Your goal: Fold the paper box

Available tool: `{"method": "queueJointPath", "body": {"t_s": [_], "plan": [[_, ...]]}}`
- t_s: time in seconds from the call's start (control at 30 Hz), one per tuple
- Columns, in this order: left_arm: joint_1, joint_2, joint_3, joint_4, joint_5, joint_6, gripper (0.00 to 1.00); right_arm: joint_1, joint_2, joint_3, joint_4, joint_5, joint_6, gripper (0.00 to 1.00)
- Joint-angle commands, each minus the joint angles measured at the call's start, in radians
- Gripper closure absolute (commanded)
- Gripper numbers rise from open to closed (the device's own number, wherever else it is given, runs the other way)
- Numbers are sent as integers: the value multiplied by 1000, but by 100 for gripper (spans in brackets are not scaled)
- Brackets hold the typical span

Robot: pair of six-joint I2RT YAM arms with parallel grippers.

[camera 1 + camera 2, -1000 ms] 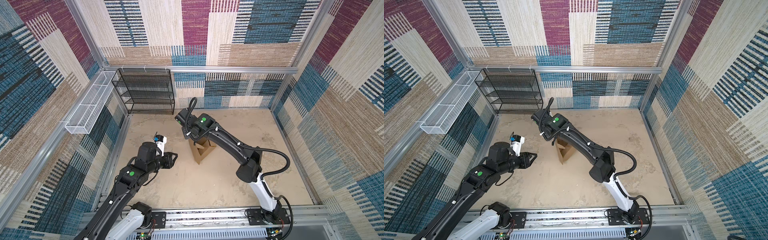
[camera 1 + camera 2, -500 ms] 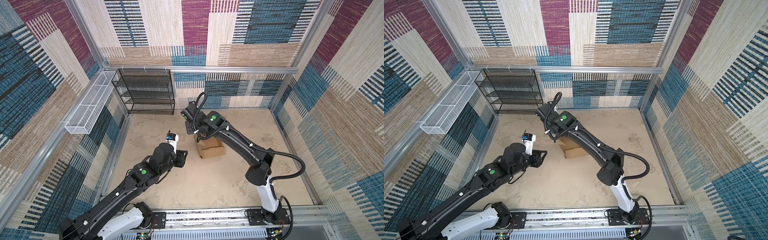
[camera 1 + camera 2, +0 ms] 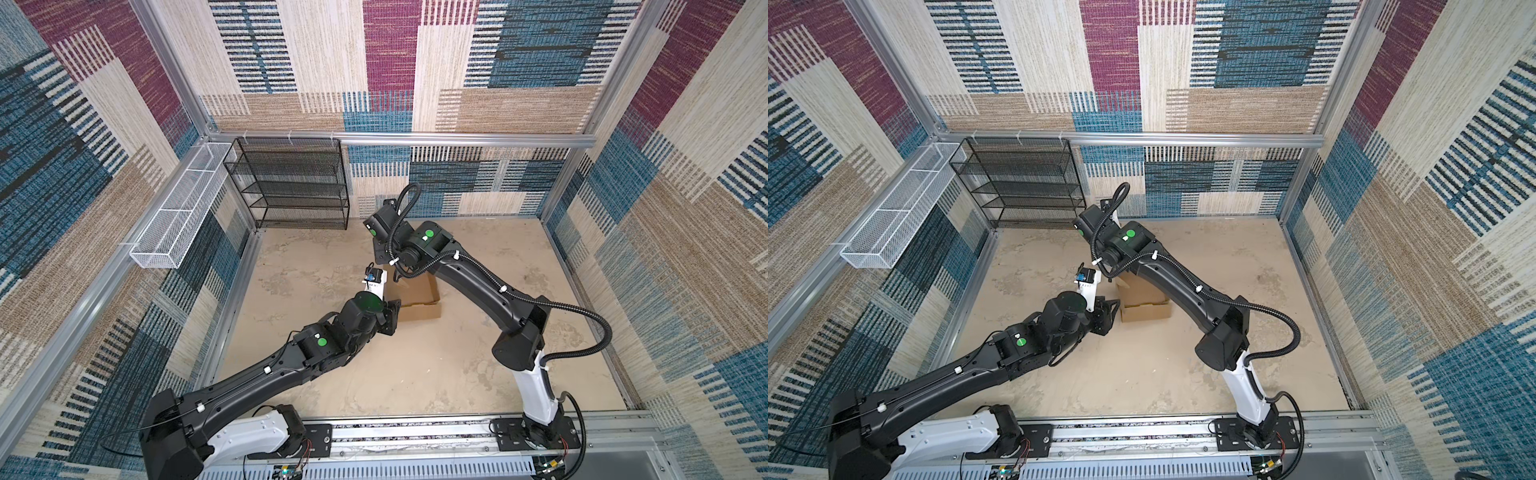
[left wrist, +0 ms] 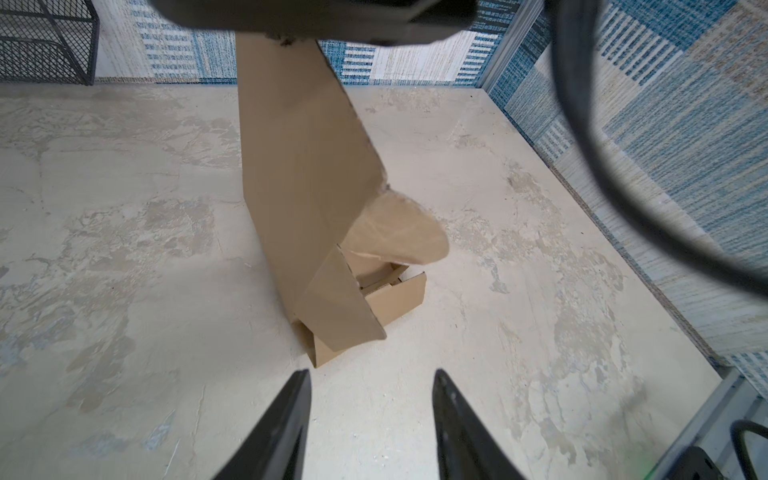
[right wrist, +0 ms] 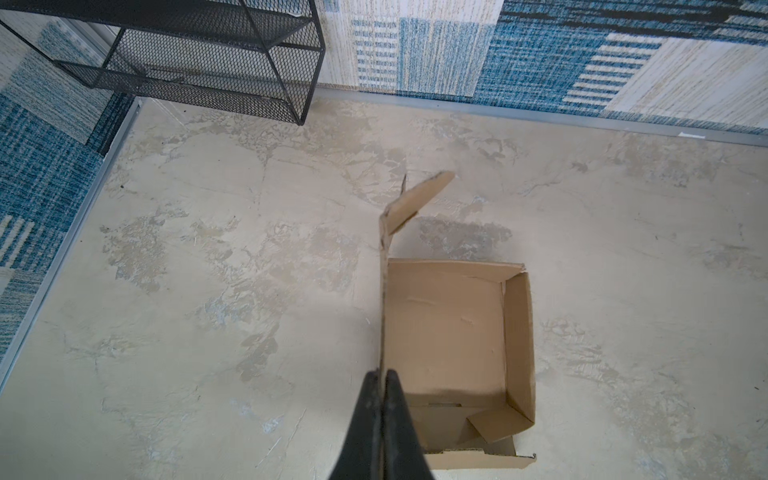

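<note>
Table (image 3: 415, 374) w/ paper box (image 3: 419, 311) near centre, lid (image 4: 303, 166) upright on its 9 o'clock side. R claw (image 5: 380, 379) pinches lid edge. L claw (image 4: 371, 374) parted, empty, by box's 8 o'clock. Risk: thin pinch slips, or a pull drags the light box.

A mottled beige bench (image 3: 415, 374) carries a brown paper box (image 3: 419, 311) near its middle, its base flat on the surface and one tall flap raised. A black mesh rack (image 3: 291, 187) stands at the back left corner, well apart.
</note>
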Motion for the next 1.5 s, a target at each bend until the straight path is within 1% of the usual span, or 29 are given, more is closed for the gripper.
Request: {"method": "queueJointPath", "body": {"t_s": [0.0, 0.2, 0.23, 0.47, 0.53, 0.87, 0.97, 1.1, 1.23, 1.27, 1.37, 1.47], "plan": [[-6, 40, 26, 60, -27, -19, 50, 1, 1, 0, 45, 10, 9, 99], [-7, 114, 52, 72, -63, -27, 50, 1, -9, -9, 63, -5, 1, 99], [-7, 124, 56, 72, -69, -29, 52, 1, -10, -12, 64, -5, 0, 99], [-7, 171, 56, 75, -91, -27, 67, 1, -12, -27, 75, -13, -2, 99], [-7, 177, 56, 77, -92, -28, 70, 1, -13, -28, 79, -19, -3, 99], [-6, 191, 55, 64, -106, -21, 94, 1, -17, -39, 84, -25, -3, 97], [-5, 194, 57, 61, -106, -18, 98, 1, -17, -42, 87, -29, -3, 96], [-6, 197, 61, 60, -103, -17, 98, 1, -19, -45, 90, -30, -2, 96], [-6, 198, 58, 73, -80, -28, 96, 1, -19, -46, 93, -31, 0, 96], [-6, 200, 54, 76, -76, -33, 93, 1, -19, -46, 96, -32, 1, 96], [-6, 202, 35, 105, -54, -45, 81, 1, -17, -45, 100, -33, 1, 96], [-6, 193, 1, 155, -28, -62, 72, 1, -17, -45, 101, -33, 3, 96]]}}
